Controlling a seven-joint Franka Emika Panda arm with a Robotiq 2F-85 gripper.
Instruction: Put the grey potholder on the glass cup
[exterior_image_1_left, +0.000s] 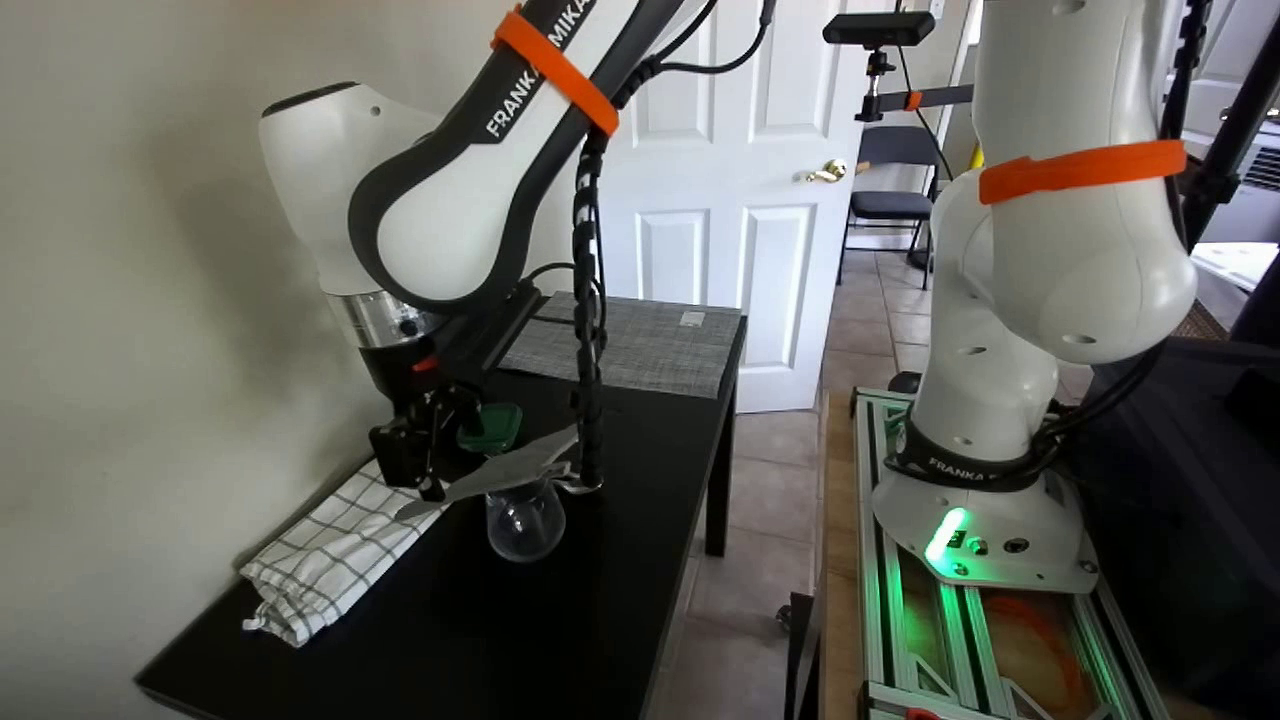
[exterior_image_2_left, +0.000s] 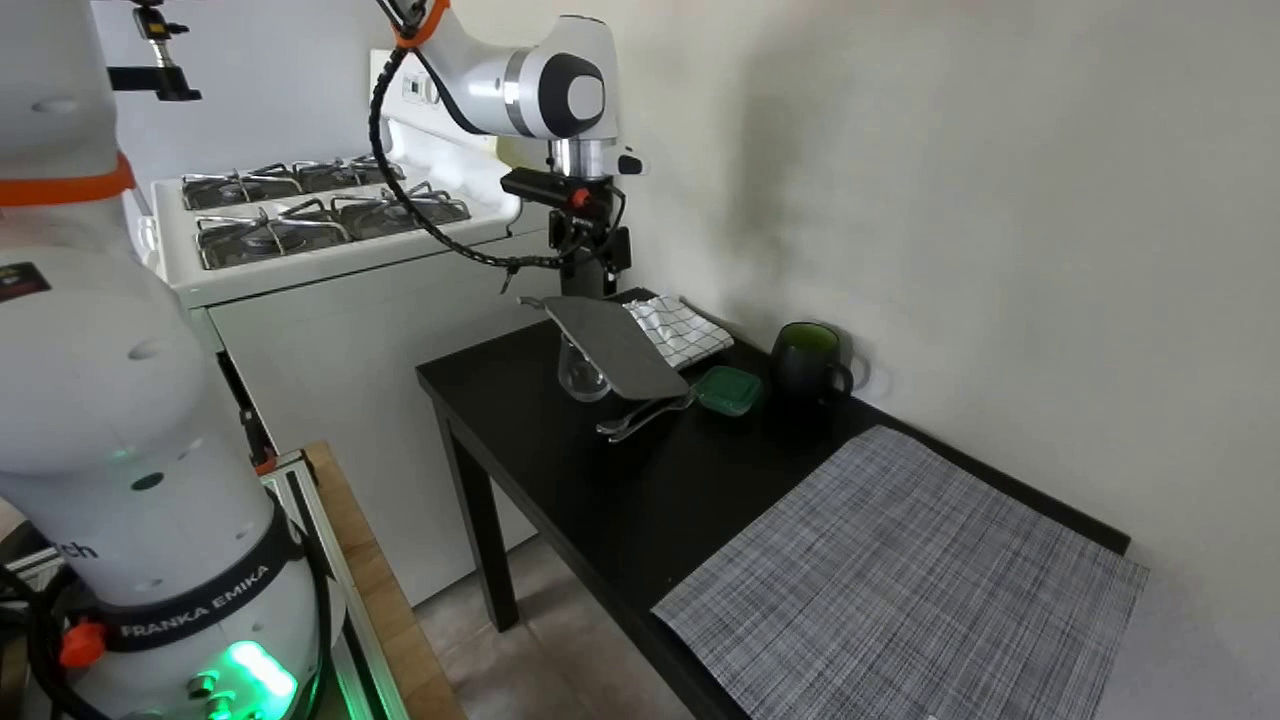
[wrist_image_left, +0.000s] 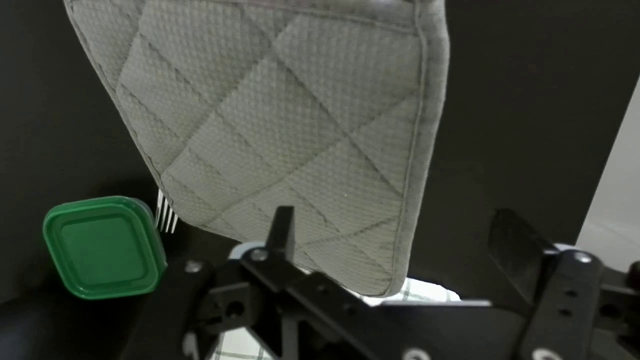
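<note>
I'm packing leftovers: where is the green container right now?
In an exterior view, the green container sits on the black table between the grey potholder and dark mug; in the wrist view, it's at left, beside the fork.

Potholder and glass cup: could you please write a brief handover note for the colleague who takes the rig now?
Gripper: open, holding nothing.
Potholder: tilted across the top of the glass cup, near the gripper.
Glass cup: on the black table, under the potholder.
Done: the potholder is on the glass cup and released.
Left: probably only to back the gripper away gently; the tilted potholder might slip.
</note>
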